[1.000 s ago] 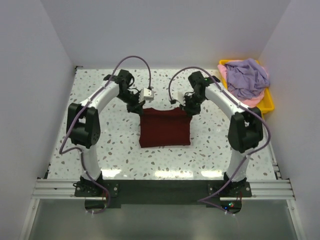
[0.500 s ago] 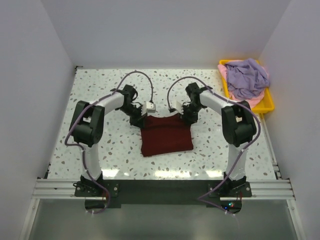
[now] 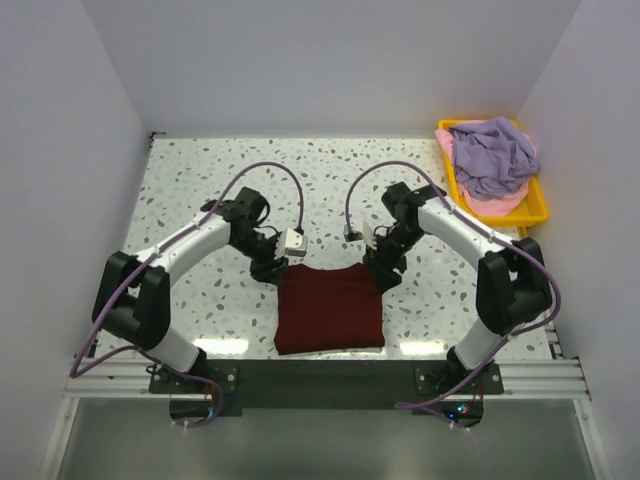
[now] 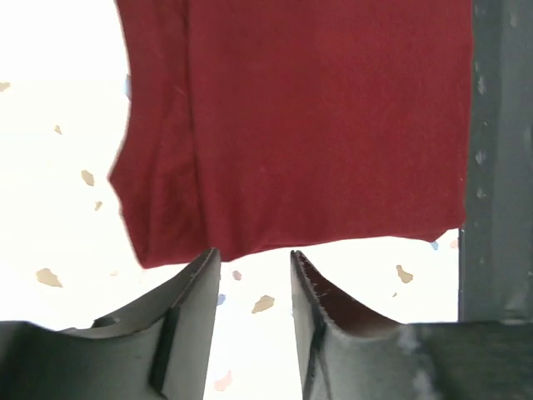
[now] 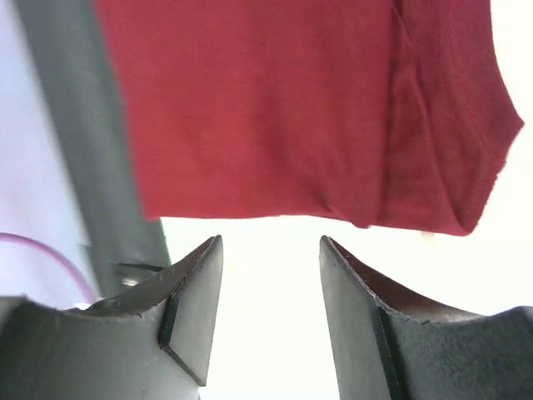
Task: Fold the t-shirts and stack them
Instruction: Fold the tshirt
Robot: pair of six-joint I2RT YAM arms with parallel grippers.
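Speckled table (image 3: pixel 200 180), folded maroon t-shirt (image 3: pixel 330 310)

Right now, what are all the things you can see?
maroon t-shirt: one, dark red, folded, near middle of table
lavender t-shirt: one, purple, bunched atop the tray
pink t-shirt: one, pale pink, under the lavender one
yellow tray: one, yellow, far right corner
table: one, white speckled
left hand: one, black, open, by the maroon t-shirt's far left corner
right hand: one, black, open, by its far right corner
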